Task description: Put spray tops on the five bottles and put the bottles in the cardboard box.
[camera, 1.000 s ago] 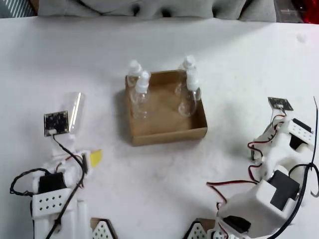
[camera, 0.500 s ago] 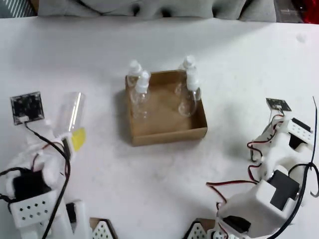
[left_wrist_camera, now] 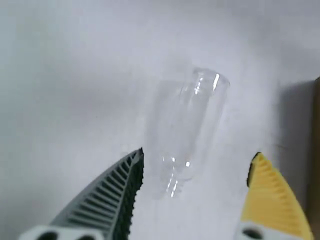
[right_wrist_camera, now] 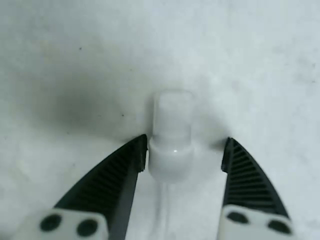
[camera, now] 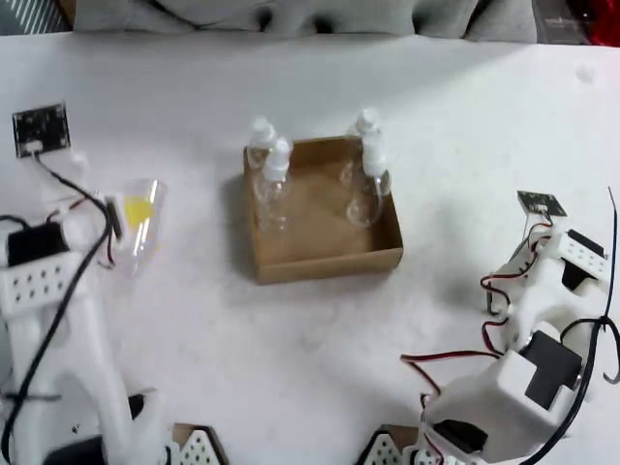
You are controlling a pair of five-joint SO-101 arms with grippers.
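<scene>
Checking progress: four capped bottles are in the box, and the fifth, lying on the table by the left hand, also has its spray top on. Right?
No. The fifth bottle has no spray top: the left wrist view shows its neck bare as it lies between the open left hand's fingers. A loose top sits at the right hand. The rest stands.

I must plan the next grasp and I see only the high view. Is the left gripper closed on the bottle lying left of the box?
Observer: No. The left wrist view shows the left gripper open, with the bottle lying between its fingers, not clamped.
Operator: Does that bottle carry a top?
Observer: No, its neck is bare.
Operator: Where is the missing top?
Observer: The spray top lies on the table, between the fingers of the open right gripper.
</scene>
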